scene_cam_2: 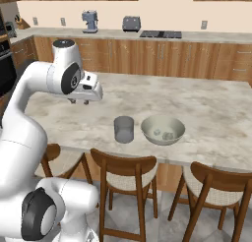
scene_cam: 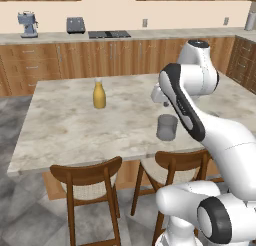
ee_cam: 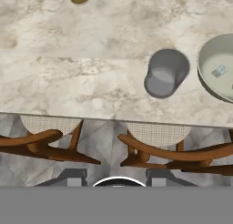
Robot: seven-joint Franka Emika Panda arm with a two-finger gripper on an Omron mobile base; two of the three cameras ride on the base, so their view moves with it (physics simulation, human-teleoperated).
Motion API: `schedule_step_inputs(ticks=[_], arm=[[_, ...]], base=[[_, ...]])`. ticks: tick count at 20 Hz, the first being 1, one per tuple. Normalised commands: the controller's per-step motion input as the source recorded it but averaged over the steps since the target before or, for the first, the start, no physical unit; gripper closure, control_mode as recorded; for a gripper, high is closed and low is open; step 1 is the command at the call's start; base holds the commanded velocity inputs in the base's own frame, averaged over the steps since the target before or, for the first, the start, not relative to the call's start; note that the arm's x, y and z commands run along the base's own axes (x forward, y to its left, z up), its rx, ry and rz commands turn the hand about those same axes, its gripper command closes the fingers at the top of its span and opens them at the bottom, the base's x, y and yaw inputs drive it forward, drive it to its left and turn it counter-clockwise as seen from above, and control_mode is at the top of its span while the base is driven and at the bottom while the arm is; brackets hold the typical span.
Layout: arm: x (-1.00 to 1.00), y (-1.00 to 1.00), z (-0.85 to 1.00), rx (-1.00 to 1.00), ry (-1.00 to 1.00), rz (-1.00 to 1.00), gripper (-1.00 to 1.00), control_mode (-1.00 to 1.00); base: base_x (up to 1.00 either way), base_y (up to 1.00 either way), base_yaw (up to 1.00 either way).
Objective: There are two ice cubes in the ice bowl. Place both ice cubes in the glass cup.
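The glass cup (scene_cam_2: 124, 129) is a grey tumbler standing near the front edge of the marble island (scene_cam_2: 206, 108). Just right of it sits the pale ice bowl (scene_cam_2: 147, 125), with two ice cubes (scene_cam_2: 158, 133) lying in its bottom. My gripper (scene_cam_2: 80, 102) hangs well above the counter, to the left of the cup and apart from it. Its fingers stand open with nothing between them. In the hand view the cup (ee_cam: 166, 73) is at upper right, the bowl (ee_cam: 203, 59) is at the right edge with one ice cube (ee_cam: 219, 71) showing, and my gripper (ee_cam: 117, 178) is at the bottom. The left base view also has the cup (scene_cam: 167, 127).
A yellow bottle (scene_cam: 99, 95) stands further back on the island, left of the cup. Wooden stools (scene_cam_2: 123, 169) are tucked under the island's front edge. A back counter carries a coffee machine (scene_cam_2: 90, 20) and a toaster (scene_cam_2: 131, 23).
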Motion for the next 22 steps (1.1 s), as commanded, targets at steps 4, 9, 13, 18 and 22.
schedule_step_inputs(ticks=[4,9,13,18,22], arm=[[-0.14,-0.41,0.00,0.01,-0.03,-0.04,-1.00,-1.00],[-0.25,-0.96,0.00,0.00,-0.02,-0.06,-1.00,-1.00],[-0.37,-0.91,0.00,0.00,0.00,-0.08,-1.00,-1.00],[-0.16,-0.79,0.00,0.00,0.00,-0.09,-1.00,-1.00],[0.02,-0.29,0.00,0.00,0.01,-0.05,-1.00,-1.00]], base=[[0.00,0.00,0.00],[0.00,0.00,0.00],[0.00,0.00,0.00],[0.00,0.00,0.00],[0.00,0.00,0.00]])
